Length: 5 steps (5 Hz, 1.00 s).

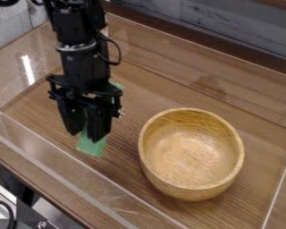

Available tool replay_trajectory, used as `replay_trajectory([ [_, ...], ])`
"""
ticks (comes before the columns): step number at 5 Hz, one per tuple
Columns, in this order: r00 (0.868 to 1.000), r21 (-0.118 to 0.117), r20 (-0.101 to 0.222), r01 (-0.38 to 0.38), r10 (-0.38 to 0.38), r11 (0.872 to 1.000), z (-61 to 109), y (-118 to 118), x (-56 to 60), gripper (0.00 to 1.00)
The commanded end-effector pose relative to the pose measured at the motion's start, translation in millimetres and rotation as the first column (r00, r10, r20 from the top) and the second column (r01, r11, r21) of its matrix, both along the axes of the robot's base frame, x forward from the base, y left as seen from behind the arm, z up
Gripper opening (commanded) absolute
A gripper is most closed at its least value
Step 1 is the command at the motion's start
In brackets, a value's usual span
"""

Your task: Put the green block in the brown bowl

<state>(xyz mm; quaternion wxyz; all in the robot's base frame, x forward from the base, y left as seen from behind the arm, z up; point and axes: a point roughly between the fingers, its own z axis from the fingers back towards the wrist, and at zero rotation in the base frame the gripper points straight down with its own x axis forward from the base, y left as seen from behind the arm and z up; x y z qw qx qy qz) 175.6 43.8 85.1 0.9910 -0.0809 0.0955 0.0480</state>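
My black gripper [90, 136] points steeply down at the left of the table, its fingers shut on the green block [94, 145]. The block's lower end shows below the fingertips, hanging a little above the tabletop; its upper end shows behind the gripper's right side, and the part between is hidden by the fingers. To the right stands the brown bowl [232, 166], wide, round and of light wood, with nothing inside it. The gripper and block are left of the bowl's rim and apart from it.
The wooden table [217, 80] is enclosed by low clear plastic walls [26, 67] along its edges. A grey surface lies beyond the far edge at the upper right. The black arm rises from the gripper toward the upper left.
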Motion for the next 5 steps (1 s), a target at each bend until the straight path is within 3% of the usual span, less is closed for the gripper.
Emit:
replay_trajectory([
  [1,0.999,0.018,0.051,-0.01,0.009,1.0,21.2,-2.0,8.5,0.0],
  [3,0.999,0.025,0.041,-0.003,0.002,1.0,42.7,-16.5,7.5,0.0],
  [5,0.998,0.037,0.039,0.046,-0.048,0.998,59.0,-58.7,8.5,0.0],
])
